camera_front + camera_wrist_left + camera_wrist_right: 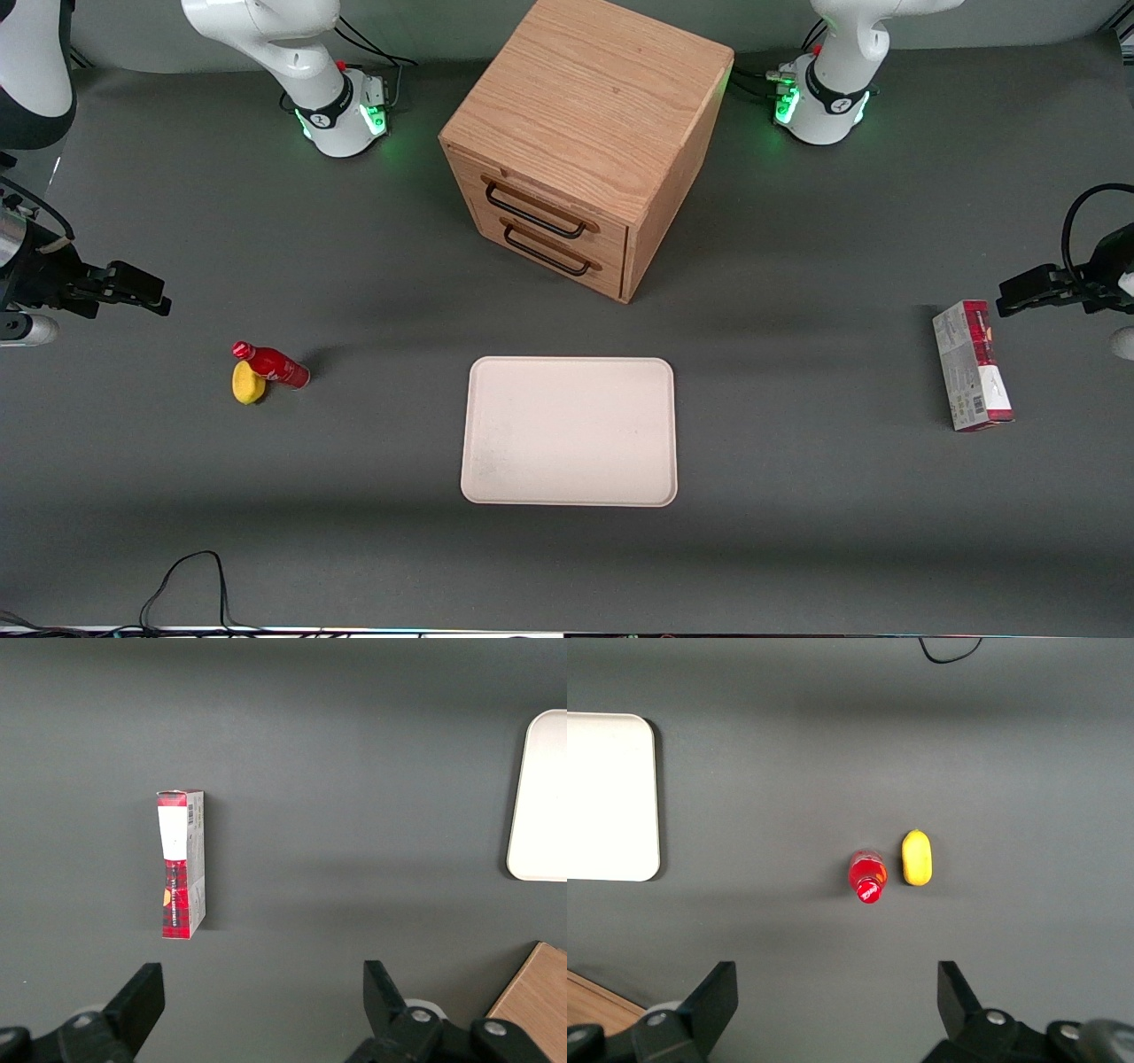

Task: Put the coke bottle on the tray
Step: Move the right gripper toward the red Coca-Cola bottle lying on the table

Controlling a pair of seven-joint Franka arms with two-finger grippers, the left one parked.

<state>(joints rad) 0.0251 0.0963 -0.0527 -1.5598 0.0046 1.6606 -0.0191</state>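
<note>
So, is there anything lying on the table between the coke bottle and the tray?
No. In the front view only bare table separates the coke bottle from the tray. The open tool hangs apart.

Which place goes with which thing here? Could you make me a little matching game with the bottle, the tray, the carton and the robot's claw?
Things:
1. coke bottle
2. tray
3. carton
4. gripper

Places or states:
A. toward the parked arm's end of the table
B. open, above the table, holding nothing
C. in front of the drawer cabinet, bare
D. standing beside the yellow lemon

Pairs: 1-D, 2-C, 3-A, 4-B
</note>
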